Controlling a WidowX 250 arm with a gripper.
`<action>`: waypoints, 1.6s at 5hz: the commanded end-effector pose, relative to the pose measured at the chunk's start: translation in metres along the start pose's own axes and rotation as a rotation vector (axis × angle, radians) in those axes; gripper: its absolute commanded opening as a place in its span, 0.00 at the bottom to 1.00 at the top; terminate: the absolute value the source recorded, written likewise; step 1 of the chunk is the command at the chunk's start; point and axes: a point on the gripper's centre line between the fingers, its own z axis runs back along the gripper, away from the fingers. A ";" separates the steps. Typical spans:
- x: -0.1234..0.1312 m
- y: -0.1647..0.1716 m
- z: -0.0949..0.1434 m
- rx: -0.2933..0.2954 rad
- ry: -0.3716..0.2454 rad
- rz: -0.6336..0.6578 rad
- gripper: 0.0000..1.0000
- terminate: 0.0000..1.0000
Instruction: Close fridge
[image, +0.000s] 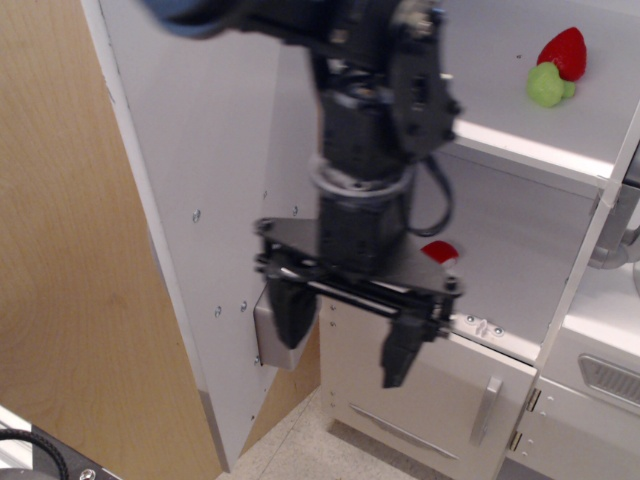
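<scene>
The fridge (560, 150) is a tall white cabinet whose large door (200, 180) stands swung wide open to the left, inner side facing me, with the grey back of its dispenser box (268, 328) low on it. White shelves show inside. My gripper (345, 345) is open and empty, pointing down in front of the fridge's left edge, close to the dispenser box. Its left finger overlaps the box. The arm is motion-blurred.
A red and white toy (440, 252) lies on the lower shelf. A strawberry (565, 50) and a green piece (546, 86) lie on the upper shelf. The smaller lower door with short grey handle (486, 408) is shut. A neighbouring white unit (600, 370) stands right. A wooden panel (70, 280) is left.
</scene>
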 end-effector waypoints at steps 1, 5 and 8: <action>-0.016 0.034 0.010 -0.012 0.002 -0.014 1.00 0.00; -0.046 0.093 0.023 -0.057 -0.046 -0.166 1.00 0.00; -0.018 0.159 0.024 0.025 -0.069 -0.106 1.00 0.00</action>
